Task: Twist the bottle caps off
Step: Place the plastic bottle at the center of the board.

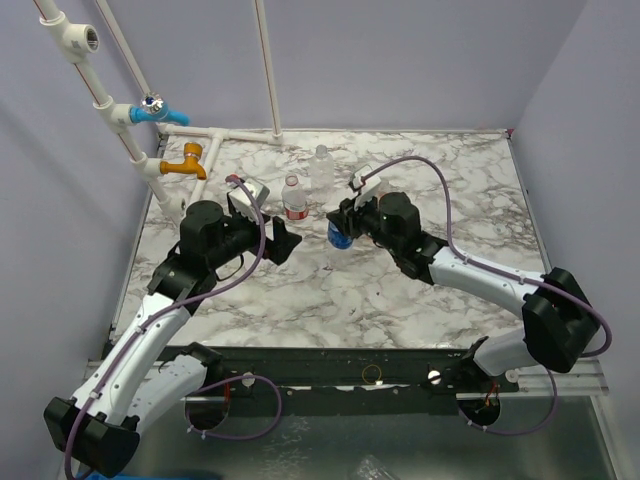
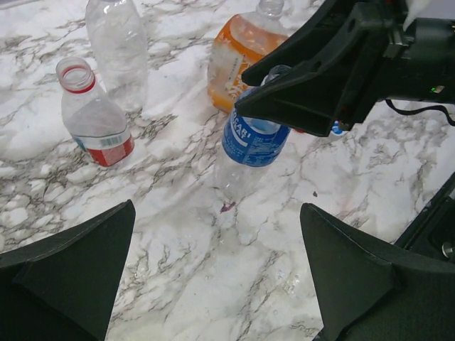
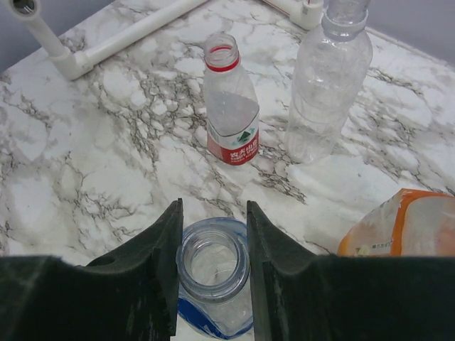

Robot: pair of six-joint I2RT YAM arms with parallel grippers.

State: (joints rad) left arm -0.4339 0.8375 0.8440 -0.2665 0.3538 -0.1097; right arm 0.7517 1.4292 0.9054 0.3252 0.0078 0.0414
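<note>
Bottles counted: four, all on the marble table (image 1: 400,300). Grippers counted: two. Taps counted on the white piping at far left: two, one blue tap (image 1: 152,110) and one orange tap (image 1: 184,164).

Left to right in the top view:

- Left gripper (image 1: 287,240): spread wide, holding nothing, apart from every bottle.
- Red-labelled bottle (image 1: 294,200): one. Mouth open, red ring on the neck. Just beyond the left gripper.
- Plain bottle (image 1: 320,170): one. Behind and to the right of the red-labelled bottle. Cannot tell whether capped.
- Blue-labelled bottle (image 1: 341,241): one. Mouth open, base on the table, between the two grippers.
- Right gripper (image 1: 337,227): closed narrow on the neck of the blue-labelled bottle, one finger on each side just below the rim.
- Orange bottle (image 2: 238,60): one, squat, just behind the blue-labelled bottle in the left wrist view.
- Blue-and-white piece (image 2: 337,129): one, small, at the right gripper's lower edge. Too hidden to tell whether a cap.
</note>
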